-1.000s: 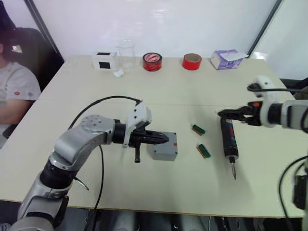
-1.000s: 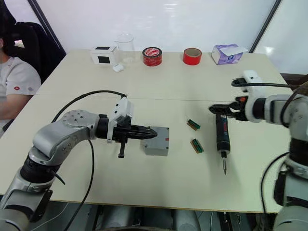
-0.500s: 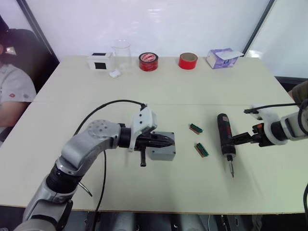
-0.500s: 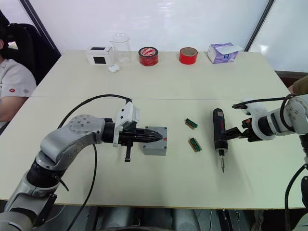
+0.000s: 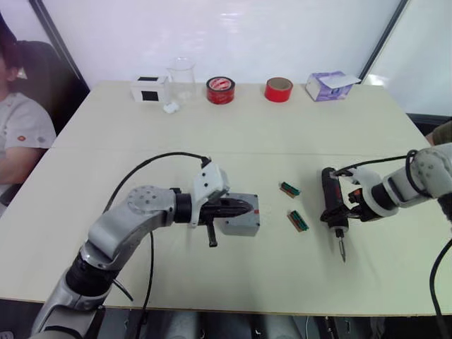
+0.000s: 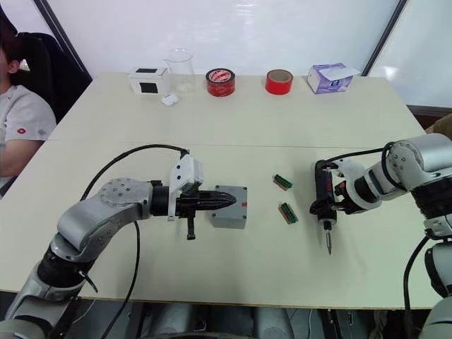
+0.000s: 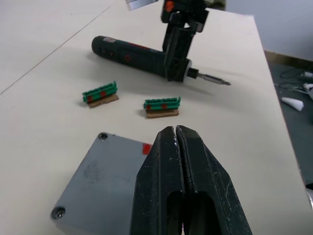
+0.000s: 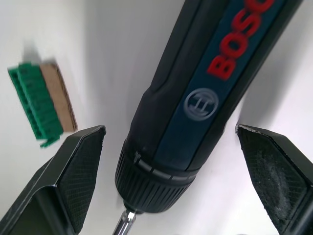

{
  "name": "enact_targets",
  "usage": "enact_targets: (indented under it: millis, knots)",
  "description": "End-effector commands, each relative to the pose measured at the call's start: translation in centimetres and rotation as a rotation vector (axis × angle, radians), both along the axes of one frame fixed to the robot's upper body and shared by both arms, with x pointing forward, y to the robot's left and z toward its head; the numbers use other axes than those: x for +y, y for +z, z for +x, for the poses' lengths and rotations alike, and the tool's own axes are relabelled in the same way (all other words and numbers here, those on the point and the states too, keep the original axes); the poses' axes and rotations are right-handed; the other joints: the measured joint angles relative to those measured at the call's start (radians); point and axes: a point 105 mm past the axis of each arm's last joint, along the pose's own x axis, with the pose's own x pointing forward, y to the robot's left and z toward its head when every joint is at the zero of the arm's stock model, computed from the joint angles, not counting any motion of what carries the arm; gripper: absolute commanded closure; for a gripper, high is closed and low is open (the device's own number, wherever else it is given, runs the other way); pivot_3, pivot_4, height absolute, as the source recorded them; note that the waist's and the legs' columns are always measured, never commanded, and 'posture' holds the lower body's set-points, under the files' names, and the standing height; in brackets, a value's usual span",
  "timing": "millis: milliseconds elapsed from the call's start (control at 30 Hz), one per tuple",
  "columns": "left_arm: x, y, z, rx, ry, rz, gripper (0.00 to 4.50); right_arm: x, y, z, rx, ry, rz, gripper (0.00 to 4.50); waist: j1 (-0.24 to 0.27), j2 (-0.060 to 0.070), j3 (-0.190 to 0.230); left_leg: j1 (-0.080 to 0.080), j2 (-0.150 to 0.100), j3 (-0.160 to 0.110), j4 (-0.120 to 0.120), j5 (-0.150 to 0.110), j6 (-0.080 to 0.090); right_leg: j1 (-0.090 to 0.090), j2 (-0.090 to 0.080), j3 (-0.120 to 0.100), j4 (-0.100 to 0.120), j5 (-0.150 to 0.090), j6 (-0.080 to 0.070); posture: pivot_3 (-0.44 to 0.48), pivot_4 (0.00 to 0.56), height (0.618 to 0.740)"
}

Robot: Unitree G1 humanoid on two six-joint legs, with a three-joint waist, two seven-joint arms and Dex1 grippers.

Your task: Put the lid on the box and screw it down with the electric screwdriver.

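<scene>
The left hand [image 7: 176,147] was seen with its fingers pressed together, hovering over the lid [image 7: 100,178], which was already seated on the box [image 5: 239,224] near the counter's [image 5: 233,282] front edge. To the right, the electric screwdriver [image 5: 332,206] lay flat on the counter, bit toward the front, with the right hand [image 8: 161,181] spread apart around its lower barrel, fingers on either side and not yet clamped. For this step to be done well, the fingers should probably be closed squarely on the thick barrel above the chuck, so the tool lifts without rolling, while the left hand is kept above the lid. Two green circuit boards [image 5: 297,220] were counted between box and screwdriver. Farther back, two red tape rolls [image 5: 222,90], one clear beaker [image 5: 182,75], one white box [image 5: 150,89] and one purple tissue box [image 5: 329,86] were counted. A seated person [image 5: 18,127] was noted at far left.
</scene>
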Motion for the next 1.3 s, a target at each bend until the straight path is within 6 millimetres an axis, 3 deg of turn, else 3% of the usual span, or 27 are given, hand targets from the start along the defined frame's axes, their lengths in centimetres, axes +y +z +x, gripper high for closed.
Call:
enact_targets:
  millis: [33, 167, 233, 367, 500, 633, 733, 800, 867, 933, 1000, 1100, 1300]
  knots:
    - [0.0, 1.0, -0.3, -0.042, 0.008, -0.019, 4.5, 0.4, -0.5, -0.2, 0.023, 0.027, -0.016, 0.76, 0.0, 0.0, 0.0, 0.0, 0.0, 0.0, 0.0, 0.0, 0.0, 0.0, 0.0, 0.0, 0.0, 0.0, 0.0, 0.0, 0.15, 0.74]
    - [0.1, 0.9, -0.5, -0.037, 0.014, -0.02, 4.5, -0.1, -1.5, -0.7, 0.053, 0.02, -0.052, 2.22, 0.0, 0.0, 0.0, 0.0, 0.0, 0.0, 0.0, 0.0, 0.0, 0.0, 0.0, 0.0, 0.0, 0.0, 0.0, 0.0, 0.15, 0.74]
    - [0.2, 0.7, -0.5, -0.033, 0.017, -0.018, 4.5, -0.5, -1.7, -0.6, 0.054, -0.007, -0.061, 2.71, 0.001, -0.001, 0.0, 0.0, 0.0, 0.0, 0.0, 0.0, 0.0, 0.0, 0.0, 0.0, 0.0, 0.0, 0.0, 0.0, 0.15, 0.74]
    - [0.3, 0.5, -0.4, -0.022, 0.022, -0.019, 4.5, -1.6, -0.7, 0.8, -0.011, -0.077, -0.081, 2.73, 0.0, -0.004, -0.001, 0.001, 0.0, 0.0, 0.0, 0.0, 0.0, 0.002, 0.0, -0.001, 0.0, 0.0, 0.0, 0.0, 0.15, 0.74]
    - [0.6, -0.2, -0.2, 0.028, 0.02, -0.031, 4.5, -1.8, 3.1, 4.0, -0.189, -0.155, -0.013, 2.73, -0.005, -0.004, 0.0, 0.001, 0.0, 0.002, 0.001, 0.0, 0.0, 0.003, 0.0, 0.001, -0.004, 0.002, -0.002, 0.0, 0.15, 0.74]
    - [1.2, 0.0, 0.3, 0.034, -0.017, -0.004, 4.5, -1.0, 10.8, 7.6, -0.547, -0.198, 0.2, 2.73, -0.002, 0.004, 0.005, -0.001, -0.001, 0.004, 0.001, 0.0, 0.0, -0.001, 0.0, 0.003, -0.003, 0.003, 0.0, 0.0, 0.15, 0.74]
    - [1.8, 0.2, 0.8, 0.037, -0.023, 0.011, 4.5, 1.5, 13.9, 7.9, -0.759, -0.122, 0.41, 2.73, 0.0, 0.003, 0.004, -0.001, 0.0, 0.004, -0.001, 0.0, 0.0, -0.003, 0.002, 0.002, -0.002, 0.005, 0.003, 0.0, 0.15, 0.74]
    - [2.2, 0.2, 1.0, 0.041, -0.027, 0.031, 4.5, 3.6, 15.4, 6.7, -0.946, -0.017, 0.519, 2.73, 0.001, 0.001, 0.003, -0.001, 0.001, 0.003, -0.004, 0.0, 0.0, -0.002, 0.003, 0.0, -0.003, 0.004, 0.004, 0.0, 0.15, 0.74]
    - [2.5, 0.2, 1.3, 0.049, -0.032, 0.046, 4.5, 5.3, 15.1, 5.3, -1.067, 0.055, 0.546, 2.73, 0.004, 0.001, 0.003, -0.001, 0.002, 0.001, -0.008, 0.0, 0.0, -0.002, 0.004, -0.001, -0.005, 0.004, 0.004, 0.0, 0.15, 0.74]
    - [2.8, 0.0, 1.6, 0.054, -0.037, 0.069, 4.5, 8.0, 13.7, 3.1, -1.013, 0.181, 0.675, 2.73, 0.01, 0.002, 0.004, -0.001, 0.002, 0.0, -0.011, 0.001, -0.001, -0.003, 0.003, -0.002, -0.004, 0.004, 0.004, 0.0, 0.15, 0.74]
    - [2.8, -0.4, 1.9, 0.083, -0.034, 0.071, 4.5, 10.1, 13.8, 1.5, -1.052, 0.279, 0.78, 2.73, 0.012, 0.002, 0.004, -0.001, 0.001, 0.0, -0.011, 0.001, -0.001, -0.003, 0.001, -0.001, -0.004, 0.004, 0.004, 0.0, 0.15, 0.74]
    - [2.9, -1.7, 2.3, 0.103, -0.032, 0.109, 4.5, 12.2, 14.0, 0.8, -1.138, 0.323, 0.819, 2.73, 0.008, 0.002, 0.004, -0.001, -0.001, 0.003, -0.01, 0.001, -0.002, -0.003, -0.001, 0.001, -0.006, 0.004, 0.005, 0.0, 0.15, 0.74]
    - [1.9, -1.2, 2.5, 0.094, -0.037, 0.078, 4.5, 14.2, 11.8, 0.3, -1.174, 0.356, 0.794, 2.73, 0.016, 0.002, 0.004, 0.001, -0.001, 0.001, -0.01, 0.001, -0.002, -0.001, 0.0, 0.0, -0.005, 0.004, 0.005, 0.0, 0.15, 0.74]
